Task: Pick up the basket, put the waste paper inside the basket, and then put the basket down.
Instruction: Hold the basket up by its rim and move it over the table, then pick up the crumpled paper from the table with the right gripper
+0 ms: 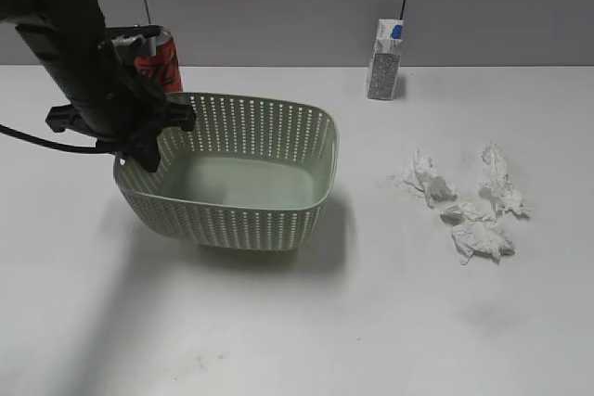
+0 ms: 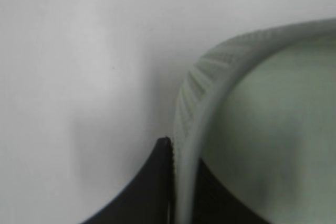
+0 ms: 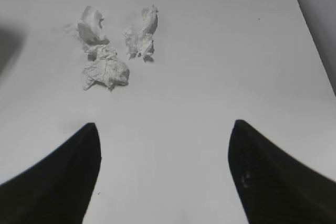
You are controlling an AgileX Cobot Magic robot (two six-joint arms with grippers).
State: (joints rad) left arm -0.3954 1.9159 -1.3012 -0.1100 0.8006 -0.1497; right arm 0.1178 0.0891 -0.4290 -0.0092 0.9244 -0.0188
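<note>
The left gripper (image 1: 148, 141) has its fingers closed on the left rim of the basket (image 1: 237, 183); in the left wrist view the rim (image 2: 186, 129) runs straight down between the two dark fingers (image 2: 152, 182), one outside the wall and one inside. The black left arm comes down at a slant from the upper left corner of the exterior view, its wrist bent over the basket's edge. The basket is pale sage green, rounded-rectangular, its walls pierced by rows of small slots, and its left side sits higher than its right (whether the base is fully off the table (image 1: 297, 322) cannot be told). A red can (image 1: 160, 60) stands just behind it, partly hidden by the arm. Further right, an upright white-and-grey carton (image 1: 385, 58) stands near the back wall. The waste paper (image 1: 464, 201), several crumpled white wads, lies on the table well apart from the basket. The right gripper (image 3: 165, 171) hovers with fingers spread wide and holding nothing, the wads (image 3: 113, 45) ahead of it and to its left.
</note>
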